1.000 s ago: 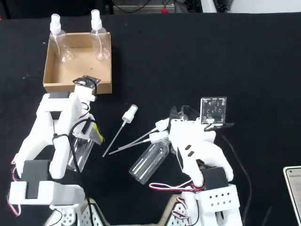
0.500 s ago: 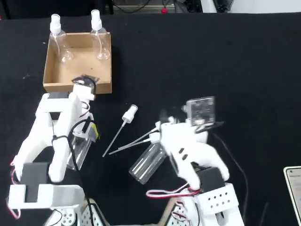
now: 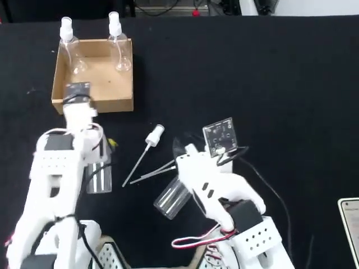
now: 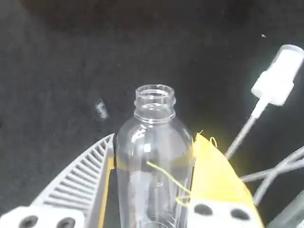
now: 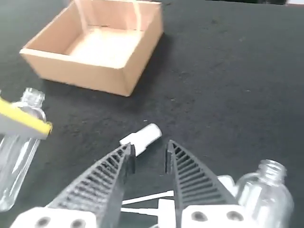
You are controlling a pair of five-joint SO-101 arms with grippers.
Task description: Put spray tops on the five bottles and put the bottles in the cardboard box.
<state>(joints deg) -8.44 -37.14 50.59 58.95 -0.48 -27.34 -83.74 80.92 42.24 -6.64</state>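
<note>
My left gripper (image 4: 155,138) is shut on a clear open-necked bottle (image 4: 153,156), held between its white and yellow fingers; from above this bottle (image 3: 99,168) hangs in front of the cardboard box (image 3: 124,73). Two bottles with spray tops (image 3: 67,47) (image 3: 116,43) stand in the box at its far side. A loose spray top (image 3: 154,135) lies between the arms. My right gripper (image 5: 147,154) is open just short of that spray top (image 5: 141,136), with nothing between its fingers. Another open bottle (image 3: 170,199) lies beside the right arm, next to two more spray tops (image 5: 164,205).
The thin dip tubes (image 3: 148,171) of the spray tops stretch across the black table between the arms. A white flat object (image 3: 351,219) sits at the right table edge. The far right of the table (image 3: 280,67) is bare cloth.
The left arm has swung the bottle up and toward the box. The right arm has turned left, bringing its gripper over the spray tops.
</note>
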